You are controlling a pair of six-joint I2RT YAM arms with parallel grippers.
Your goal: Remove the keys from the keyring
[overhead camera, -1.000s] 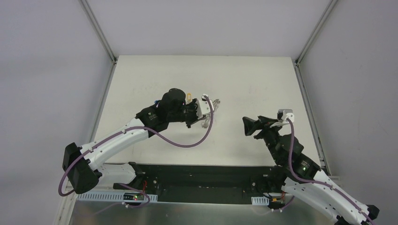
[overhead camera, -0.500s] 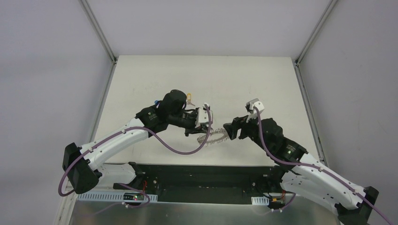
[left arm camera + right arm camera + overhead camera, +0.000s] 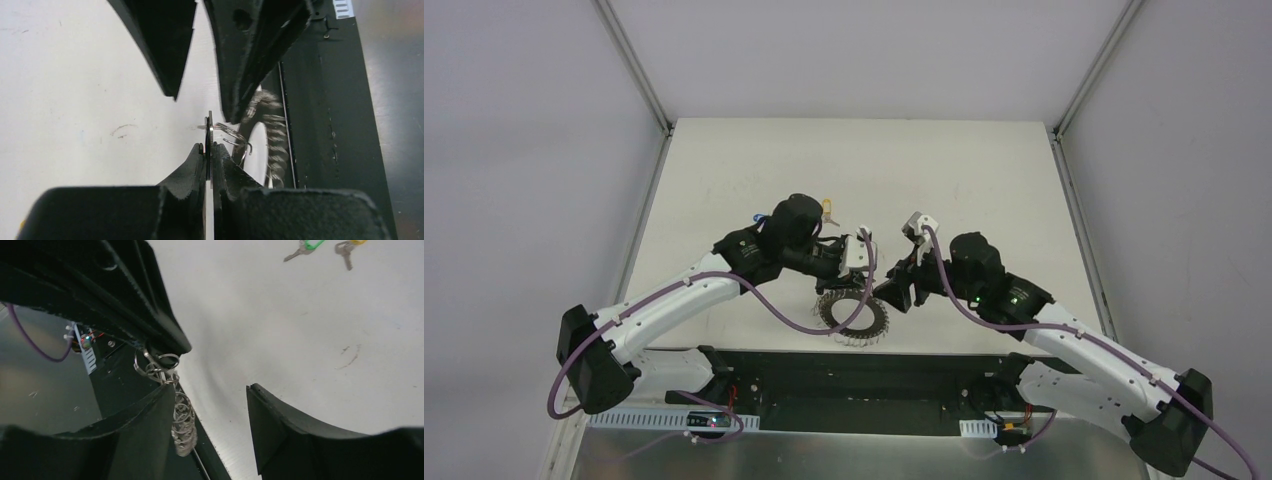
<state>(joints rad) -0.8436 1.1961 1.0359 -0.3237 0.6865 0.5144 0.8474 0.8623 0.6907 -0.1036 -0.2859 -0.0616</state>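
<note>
My left gripper [image 3: 836,278] is shut on a thin metal loop of the keyring [image 3: 854,316], a silvery ring strung with many small loops that hangs below it near the table's front edge. In the left wrist view the pads [image 3: 200,155] pinch the loop edge-on, and the keyring [image 3: 272,135] dangles to the right. My right gripper [image 3: 892,294] is open, its fingers [image 3: 165,50] right by the left fingertips. In the right wrist view the keyring [image 3: 184,425] hangs beside my right gripper [image 3: 210,390]. A green-tagged key [image 3: 306,247] and a yellow-tagged key [image 3: 346,247] lie loose on the table.
The yellow-tagged key [image 3: 826,207] and a blue tag [image 3: 757,215] lie on the table behind the left arm. The black base rail [image 3: 854,375] runs along the near edge, just below the keyring. Purple cables loop off both wrists.
The right arm has swung in from the right and now has its open jaws at the left gripper. The left gripper has brought the keyring down towards the near edge.
</note>
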